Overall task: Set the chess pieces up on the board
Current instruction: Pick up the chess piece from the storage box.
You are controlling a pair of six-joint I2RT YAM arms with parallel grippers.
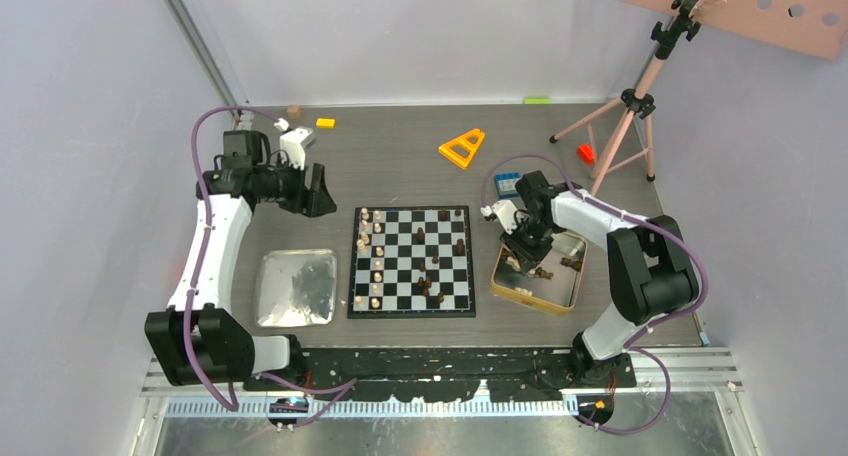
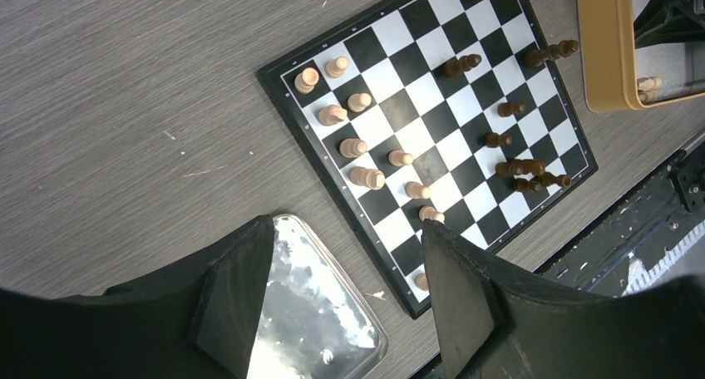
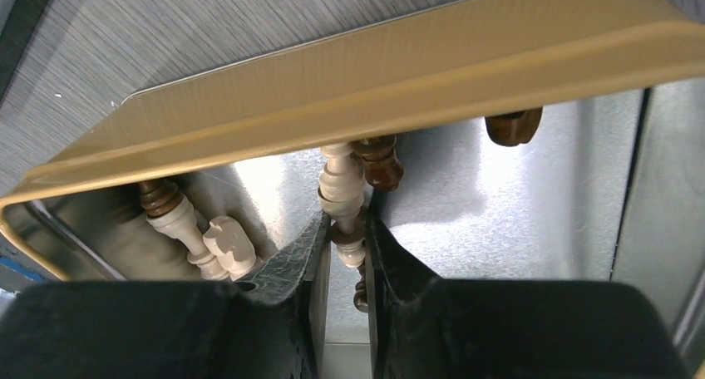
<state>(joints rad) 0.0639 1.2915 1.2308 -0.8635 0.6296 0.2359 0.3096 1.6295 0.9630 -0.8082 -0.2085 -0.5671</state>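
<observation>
Because my right hand [image 3: 345,238] pinches a light piece [image 3: 341,184] inside the tin [image 3: 399,71] with a dark piece [image 3: 381,161] touching it, lifting may drag both out, while my left hand [image 2: 341,238] hangs spread across the board [image 1: 412,261] from the tin.

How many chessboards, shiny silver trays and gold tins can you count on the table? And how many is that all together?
chessboard: 1
silver tray: 1
gold tin: 1
Total: 3

White arms [image 1: 205,246], black fingers [image 2: 237,296] (purple cables [image 1: 194,141])
</observation>
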